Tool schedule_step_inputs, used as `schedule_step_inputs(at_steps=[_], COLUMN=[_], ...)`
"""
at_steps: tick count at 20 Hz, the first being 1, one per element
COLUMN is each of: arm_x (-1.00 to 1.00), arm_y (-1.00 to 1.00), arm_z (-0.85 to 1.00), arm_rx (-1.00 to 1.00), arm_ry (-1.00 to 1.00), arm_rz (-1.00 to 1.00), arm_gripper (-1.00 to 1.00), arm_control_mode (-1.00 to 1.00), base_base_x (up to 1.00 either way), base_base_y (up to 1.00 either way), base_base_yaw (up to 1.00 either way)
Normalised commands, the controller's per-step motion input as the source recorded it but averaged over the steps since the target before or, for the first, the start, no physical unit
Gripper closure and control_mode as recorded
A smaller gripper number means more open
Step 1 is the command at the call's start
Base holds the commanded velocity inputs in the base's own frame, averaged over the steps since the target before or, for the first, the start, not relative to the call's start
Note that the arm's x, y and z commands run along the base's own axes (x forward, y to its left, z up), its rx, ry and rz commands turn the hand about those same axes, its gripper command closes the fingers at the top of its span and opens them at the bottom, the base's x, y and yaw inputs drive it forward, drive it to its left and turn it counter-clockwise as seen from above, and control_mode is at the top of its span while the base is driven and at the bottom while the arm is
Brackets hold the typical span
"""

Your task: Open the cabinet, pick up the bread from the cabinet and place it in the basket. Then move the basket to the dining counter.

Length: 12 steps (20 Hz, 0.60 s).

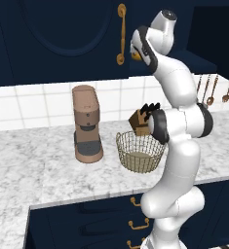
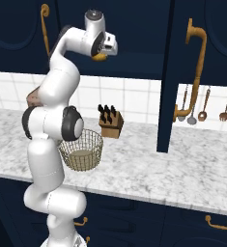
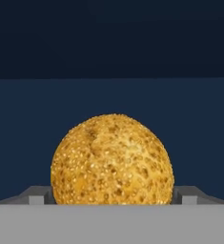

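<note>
Your pincer (image 2: 101,54) is reaching up into the open cabinet (image 2: 134,38), and its two tips are standing spread wide, one on each side of the bread (image 3: 112,159), which is sitting on the cabinet shelf (image 3: 194,138) right at the front of the hand view. I can't tell whether the tips are touching the crust yet; they look to be flanking it rather than pinching it.

You're risking a few things here. The bun is round, so if the tips are closing off-centre or too near its top, it may be squeezed out and rolling back along the shelf, beyond easy reach. If you're pulling away before the hold is firm, it could be dropping onto the counter (image 1: 38,165) below instead of into the basket (image 1: 140,151). The open cabinet door (image 2: 165,96) is hanging just to the right of the arm in the right base view, so a wide swing on the way out may be clipping it or its brass handle (image 2: 197,72). The basket is sitting near the front edge of the counter, between the coffee machine (image 1: 86,124) and the knife block (image 2: 110,123), and a careless descent could be nudging it toward that edge.

No brands, labels or writing are showing anywhere.
</note>
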Motion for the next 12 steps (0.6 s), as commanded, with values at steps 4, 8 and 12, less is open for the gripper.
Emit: schedule_step_inputs(at_steps=[4,8,12], arm_x=[0.0,0.0,-0.27], arm_y=[0.0,0.0,-0.04], arm_z=[-0.33,-0.22,0.0], arm_rx=[0.11,0.06,0.0], arm_ry=[-0.09,-0.16,-0.04], arm_rz=[0.0,0.0,0.0], arm_gripper=[1.0,1.0,1.0], arm_control_mode=[-1.0,-1.0,-1.0], base_base_x=[0.0,0.0,0.0], base_base_y=[0.0,0.0,0.0], base_base_yaw=[0.0,0.0,0.0])
